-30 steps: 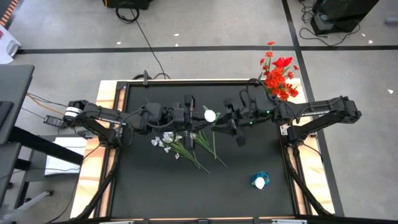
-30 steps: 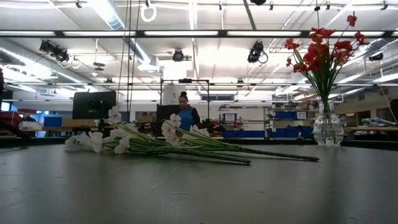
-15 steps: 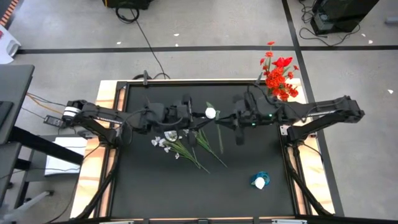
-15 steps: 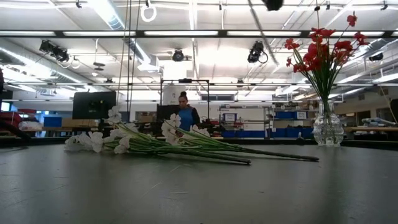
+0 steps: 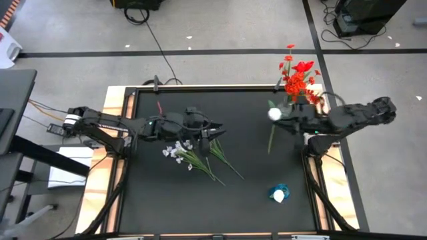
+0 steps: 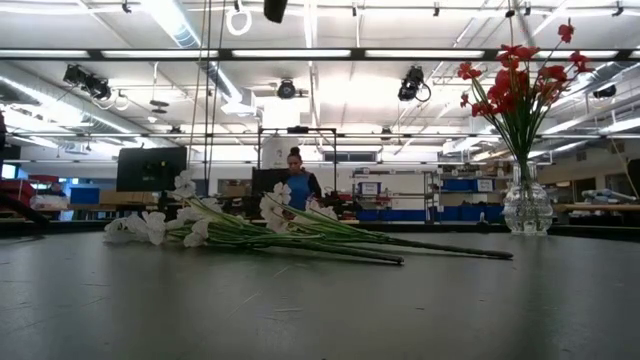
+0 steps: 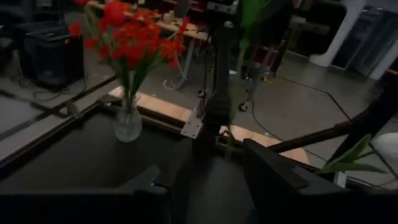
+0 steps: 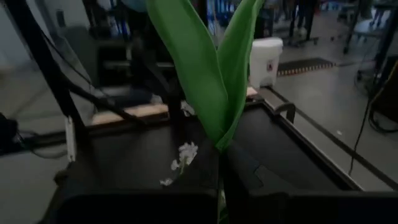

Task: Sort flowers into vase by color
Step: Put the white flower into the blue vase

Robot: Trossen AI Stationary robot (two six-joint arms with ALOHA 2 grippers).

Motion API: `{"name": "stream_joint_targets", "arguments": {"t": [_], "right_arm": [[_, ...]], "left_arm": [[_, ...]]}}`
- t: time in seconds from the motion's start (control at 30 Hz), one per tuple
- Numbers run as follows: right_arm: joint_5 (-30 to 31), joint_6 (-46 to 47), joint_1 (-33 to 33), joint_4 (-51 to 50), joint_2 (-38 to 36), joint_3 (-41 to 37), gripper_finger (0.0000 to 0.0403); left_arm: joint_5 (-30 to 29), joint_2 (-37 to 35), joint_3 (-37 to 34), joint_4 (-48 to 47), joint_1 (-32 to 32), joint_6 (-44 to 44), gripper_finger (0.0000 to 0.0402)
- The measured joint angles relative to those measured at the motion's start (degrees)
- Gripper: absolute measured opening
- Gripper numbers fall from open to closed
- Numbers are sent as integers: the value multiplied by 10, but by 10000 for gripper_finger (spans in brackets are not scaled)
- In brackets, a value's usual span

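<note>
Left hand (image 5: 215, 129): fingers spread apart, nothing between them; it hangs over the table's middle, just above the heap of loose flowers.
Loose flowers (image 5: 193, 155): white-bloomed green stems lying flat on the table (image 5: 253, 213), blooms toward the left arm's side, stalks running diagonally away toward the table's centre.
White-bloomed stem (image 5: 272, 127): held off the table on the right side; its long axis runs from the bloom, near the red bunch, down toward the table's near edge.
Right hand (image 5: 288, 121): fingers pressed together on that stem just below its bloom; in the right wrist view broad green leaves (image 8: 211, 68) rise straight out of the grip.
Red vase (image 5: 298, 83): at the far right corner, full of red blooms, just beside the carried stem and the wrong colour for it.
Blue and white object (image 5: 279, 194): at the near right of the table; probably the second vase, though it is too small here to be sure.
Relation that matters: that object lies toward the near edge from the right hand, roughly along the line the stalk already points, and the right arm is far the nearer.
Judgement: the stem needs carrying away from the red bunch, stalk end leading.
</note>
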Motion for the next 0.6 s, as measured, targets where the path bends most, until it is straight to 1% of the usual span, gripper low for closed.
{"name": "stream_joint_targets", "arguments": {"t": [0.13,0.2,0.27,0.33,0.43,0.5,0.6], "right_arm": [[38,37,71,-6,-67,-55,10],[40,61,105,-8,-93,-88,10],[39,83,137,-5,-112,-112,10],[39,99,168,-6,-124,-127,10],[39,105,209,4,-132,-129,10],[39,103,231,26,-135,-129,10],[40,105,258,43,-132,-128,10]], "left_arm": [[-82,0,0,-36,-15,-39,139],[-121,0,0,-70,-21,-73,134],[-144,0,0,-115,-24,-119,129],[-149,0,0,-164,-25,-172,125],[-153,0,0,-208,-28,-224,119],[-153,0,0,-218,-33,-239,117],[-156,3,0,-216,-41,-238,117]]}}
